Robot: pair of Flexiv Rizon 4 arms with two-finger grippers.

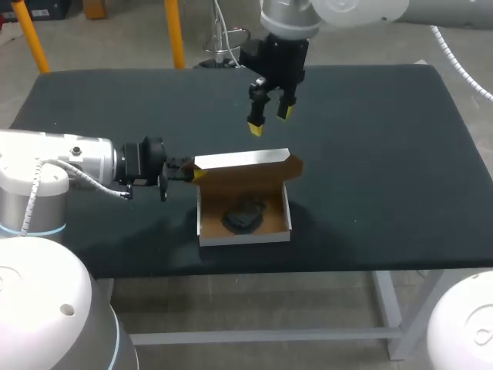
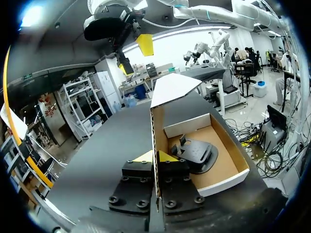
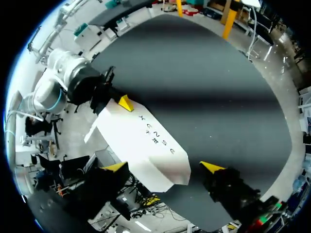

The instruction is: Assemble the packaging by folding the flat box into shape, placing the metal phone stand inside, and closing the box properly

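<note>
L wrist view: left gripper (image 2: 156,156) clamped on the edge-on lid of the cardboard box (image 2: 221,167), one yellow tip on each face. Just ahead, box is open w/ metal phone stand (image 2: 197,153) lying on its brown floor. Lid (image 2: 172,87) is raised.

Head view: box sits mid-front on table (image 1: 385,154). Right gripper (image 1: 269,119) hangs above lid, apart from it, fingers spread.

R wrist view: only lid's white outer face shows; stand is hidden.
</note>
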